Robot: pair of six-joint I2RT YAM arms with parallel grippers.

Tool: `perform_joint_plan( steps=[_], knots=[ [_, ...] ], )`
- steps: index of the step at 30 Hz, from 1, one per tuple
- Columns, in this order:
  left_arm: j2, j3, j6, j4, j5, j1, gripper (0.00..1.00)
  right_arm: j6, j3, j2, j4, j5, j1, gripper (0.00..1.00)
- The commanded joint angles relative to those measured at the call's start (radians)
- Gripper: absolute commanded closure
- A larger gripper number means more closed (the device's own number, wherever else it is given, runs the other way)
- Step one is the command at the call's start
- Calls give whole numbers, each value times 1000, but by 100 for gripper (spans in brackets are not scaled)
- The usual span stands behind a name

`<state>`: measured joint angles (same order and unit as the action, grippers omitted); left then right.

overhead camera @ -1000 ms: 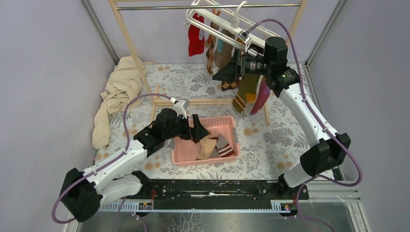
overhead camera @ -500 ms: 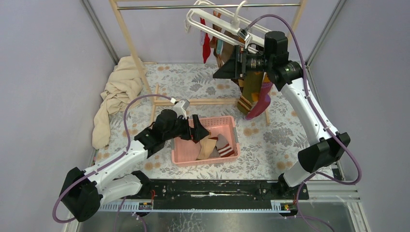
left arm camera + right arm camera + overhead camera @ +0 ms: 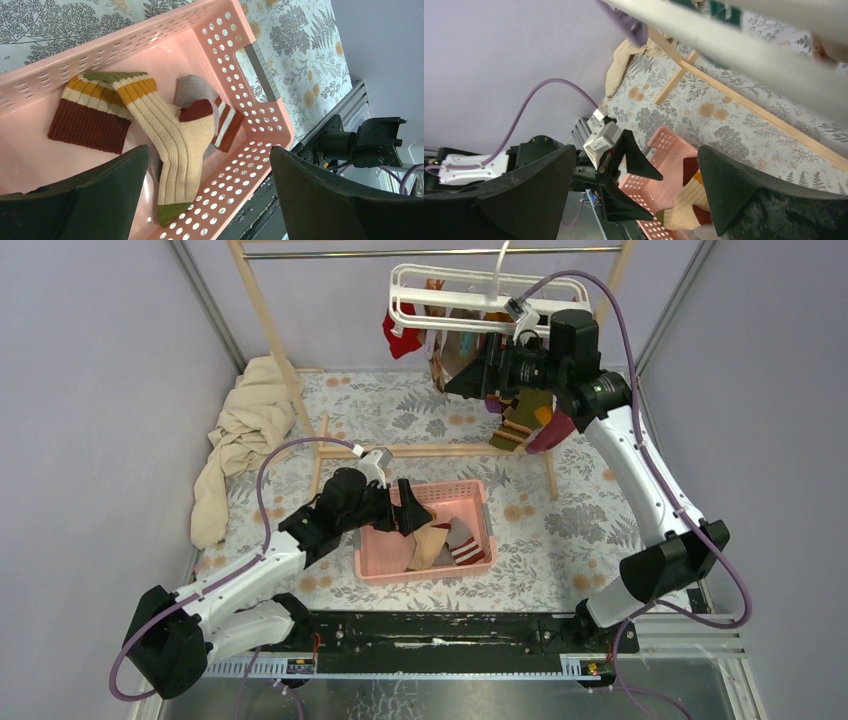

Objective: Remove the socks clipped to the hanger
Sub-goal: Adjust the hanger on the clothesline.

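- The counter (image 3: 590,520) is covered with a grey and orange floral print and carries everything below.
- A wooden-post rack (image 3: 268,335) with a metal rail (image 3: 330,254) stands at the far side.
- A beige cloth (image 3: 240,430) lies heaped at the far left, beside one post.
- The hanger (image 3: 450,271), a white frame of parallel bars, hangs by its hook from the rail, right of the middle.
- A pink perforated basket (image 3: 470,490) sits near the middle of the counter, below and nearer than the hanger.
- The socks on the hanger dangle beneath it: a red sock (image 3: 400,335) at its left end, an olive striped sock (image 3: 520,415) and a maroon sock (image 3: 555,430) towards its right.
- In the basket lie a cream ribbed sock (image 3: 182,145) with an olive toe and a folded maroon, mustard and olive striped cuff (image 3: 95,115), and a grey sock (image 3: 222,125) with red and white bands.
- The right fingers (image 3: 470,380) are raised just under the hanger, amid the hanging socks. In the wrist view they are spread wide with nothing between them.
- The left fingers (image 3: 412,512) hover over the basket's middle, likewise spread wide and holding nothing, above the cream ribbed sock.
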<state>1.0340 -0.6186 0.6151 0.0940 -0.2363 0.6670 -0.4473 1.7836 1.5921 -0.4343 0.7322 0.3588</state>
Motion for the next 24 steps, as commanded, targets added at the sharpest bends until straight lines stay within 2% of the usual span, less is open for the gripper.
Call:
perform_joint_plan(
  steps=[1, 6, 13, 15, 20, 24],
  knots=[
    [-1, 6, -5, -77, 8, 8, 1, 20, -134, -126, 224, -11, -4, 0],
    [20, 6, -6, -92, 1, 6, 1, -38, -279, -206, 527, 58, -5, 0],
    [28, 3, -16, -92, 1, 7, 1, -199, -249, -151, 674, 215, -14, 0],
    [28, 4, -15, -92, 1, 7, 1, -231, -234, -136, 687, 240, -16, 0],
    [26, 6, -21, -114, 6, 6, 1, -256, -168, -102, 600, 310, -21, 0],
    [19, 6, -27, -106, 14, 6, 1, -292, -212, -138, 625, 358, -21, 0]
  ],
)
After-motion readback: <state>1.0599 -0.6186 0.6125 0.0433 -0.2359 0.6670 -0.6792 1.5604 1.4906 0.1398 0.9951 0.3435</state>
